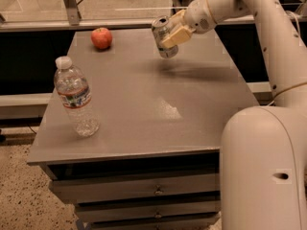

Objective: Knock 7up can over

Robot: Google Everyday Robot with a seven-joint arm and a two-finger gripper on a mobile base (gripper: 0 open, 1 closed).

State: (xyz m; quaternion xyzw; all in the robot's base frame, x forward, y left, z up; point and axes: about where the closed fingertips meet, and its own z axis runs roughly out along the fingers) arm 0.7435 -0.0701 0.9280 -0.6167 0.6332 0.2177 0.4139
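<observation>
The 7up can (162, 38), small and silvery with green markings, is at the back of the grey table (144, 104), right of centre. It leans with its top towards the upper left. My gripper (175, 34) comes in from the right at the end of the white arm (225, 1) and holds the can between its fingers, partly covering it. The can's base is off the table.
A red apple (101, 38) lies at the back left of the table. A clear water bottle (75, 97) with a white cap stands at the front left. The robot's white body (264, 166) is at the front right, and drawers (144, 190) sit under the tabletop.
</observation>
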